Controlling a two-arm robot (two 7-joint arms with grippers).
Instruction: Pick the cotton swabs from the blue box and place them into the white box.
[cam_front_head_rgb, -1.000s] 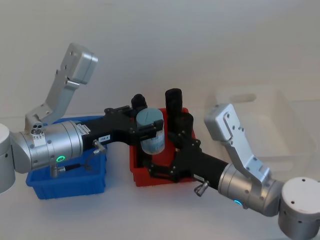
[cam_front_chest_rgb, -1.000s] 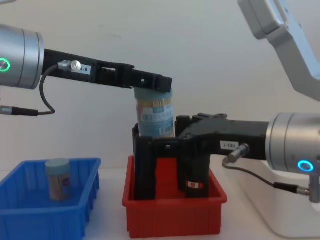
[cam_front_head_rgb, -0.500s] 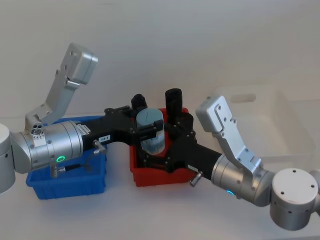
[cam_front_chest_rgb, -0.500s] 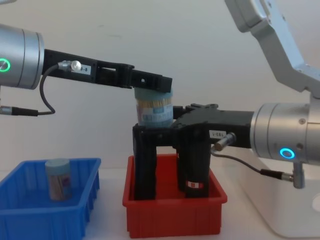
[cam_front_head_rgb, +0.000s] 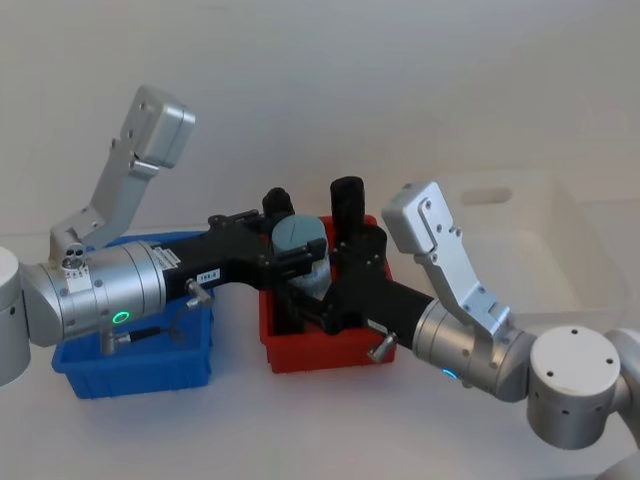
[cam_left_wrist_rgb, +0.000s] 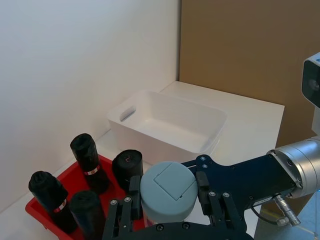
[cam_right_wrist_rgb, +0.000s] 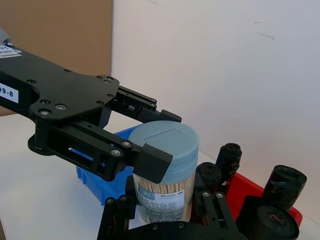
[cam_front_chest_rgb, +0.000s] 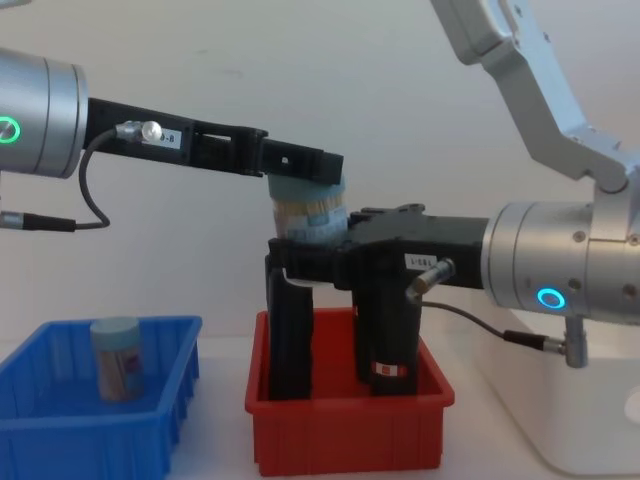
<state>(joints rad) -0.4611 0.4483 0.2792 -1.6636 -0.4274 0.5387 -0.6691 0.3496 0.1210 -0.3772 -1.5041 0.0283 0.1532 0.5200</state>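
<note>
The surface is plain white and ends at a bare white wall; the wrist views also show a brown panel at one side of the room. On it stand three containers in a row: the blue box (cam_front_head_rgb: 130, 370) at the robot's left, a red bin (cam_front_chest_rgb: 350, 435) in the middle with tall black cylinders (cam_left_wrist_rgb: 87, 152) inside, and the white box (cam_front_head_rgb: 540, 250) at the right.

One jar of cotton swabs (cam_front_chest_rgb: 308, 210) hangs in the air above the red bin, upright, with its long axis vertical. The left jaws are clenched on it high up, at the pale blue lid, reaching from the left arm (cam_front_head_rgb: 110, 285). The right jaws stand lower, on both sides of the labelled body of the same jar, and they reach from the opposite side on the right arm (cam_front_head_rgb: 470, 345). I cannot tell if the right jaws already press on the jar or only stand around it.

This looks like a handover. The white box lies on the right, so the right arm is the nearer one for carrying. I think the right jaws must grasp firmly before the left jaws let go, otherwise the jar can fall among the cylinders.

A second jar (cam_front_chest_rgb: 115, 358) stands upright in the blue box.
</note>
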